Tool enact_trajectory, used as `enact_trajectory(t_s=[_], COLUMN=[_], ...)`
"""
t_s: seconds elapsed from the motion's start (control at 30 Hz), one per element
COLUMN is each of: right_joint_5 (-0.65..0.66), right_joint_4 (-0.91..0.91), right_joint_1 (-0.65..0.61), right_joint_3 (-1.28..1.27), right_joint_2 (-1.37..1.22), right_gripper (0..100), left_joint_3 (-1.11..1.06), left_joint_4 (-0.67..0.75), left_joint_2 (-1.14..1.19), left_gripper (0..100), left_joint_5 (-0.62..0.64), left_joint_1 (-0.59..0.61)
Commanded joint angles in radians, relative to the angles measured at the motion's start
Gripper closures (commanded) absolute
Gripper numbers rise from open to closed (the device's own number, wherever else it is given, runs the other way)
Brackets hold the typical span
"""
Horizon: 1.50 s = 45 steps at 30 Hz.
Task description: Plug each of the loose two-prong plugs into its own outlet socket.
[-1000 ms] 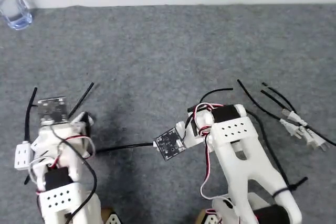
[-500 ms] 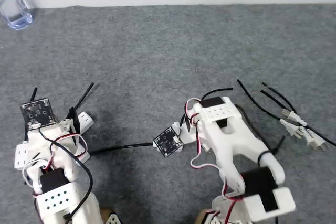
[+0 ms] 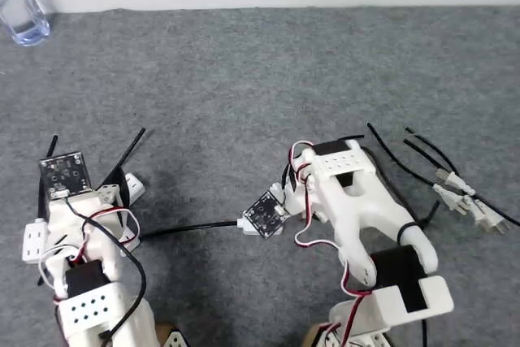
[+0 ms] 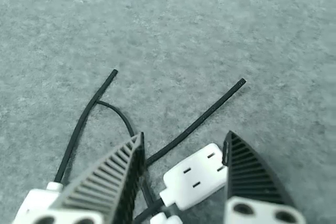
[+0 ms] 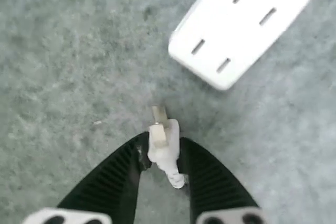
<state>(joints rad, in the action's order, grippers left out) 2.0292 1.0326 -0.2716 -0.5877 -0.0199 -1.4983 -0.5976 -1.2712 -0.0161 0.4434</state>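
On the grey carpet (image 3: 244, 79), high view: you are working two arms side by side. The left arm (image 3: 89, 282) is sitting at the near left, with a small socket (image 3: 134, 187) just beside its tip and a second socket block (image 3: 34, 241) lying on its left. The right arm (image 3: 357, 201) is folding over near centre. The unplugged plugs (image 3: 452, 183) are lying with their black leads far to the right, much nearer the right arm than the left.

Left wrist view: your left gripper (image 4: 185, 137) is standing open, one jaw on each side of the small socket (image 4: 197, 177), not clamping it. Its slotted face is pointing up. Black leads (image 4: 194, 124) are running away across the carpet.

Right wrist view: your right gripper (image 5: 163, 141) is pinching a white two-prong plug (image 5: 164, 153), with the prongs pointing straight out past the fingertips. The double socket (image 5: 244, 24) is lying ahead and off to one side of that line, apart from the prongs. Its long axis is slanting across the plug's axis and its slots are facing up.

Judgement: the next move is hinging on that offset. You are likely needing to shift sideways, swing the prongs in line with one slot pair, then tip them down into the face.
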Motion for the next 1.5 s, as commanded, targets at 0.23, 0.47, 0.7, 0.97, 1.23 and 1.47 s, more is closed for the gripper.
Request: enact_trajectory(t_s=[0.23,0.47,0.7,0.97,1.23,1.47], right_joint_5=[-0.216,-0.351,-0.358,-0.341,-0.25,-0.23], right_joint_4=[0.189,0.515,0.768,0.766,0.757,0.581], right_joint_1=[0.051,0.053,0.096,0.174,0.064,0.136], right_joint_3=[0.172,0.431,0.689,0.546,0.242,0.181], right_joint_2=[0.193,0.366,0.398,0.394,0.36,0.079], right_gripper=[98.9,98.9,98.9,98.8,98.8,98.8], left_joint_3=[-0.01,-0.013,-0.015,-0.015,-0.015,-0.015], left_joint_4=[0.026,0.026,0.025,0.025,0.025,0.025], left_joint_2=[-0.002,-0.002,-0.002,-0.002,-0.002,-0.002], left_gripper=[77,77,77,77,77,77], left_joint_5=[0.006,0.006,0.006,0.006,0.006,0.006], left_joint_1=[-0.051,-0.051,-0.051,-0.052,-0.052,-0.051])
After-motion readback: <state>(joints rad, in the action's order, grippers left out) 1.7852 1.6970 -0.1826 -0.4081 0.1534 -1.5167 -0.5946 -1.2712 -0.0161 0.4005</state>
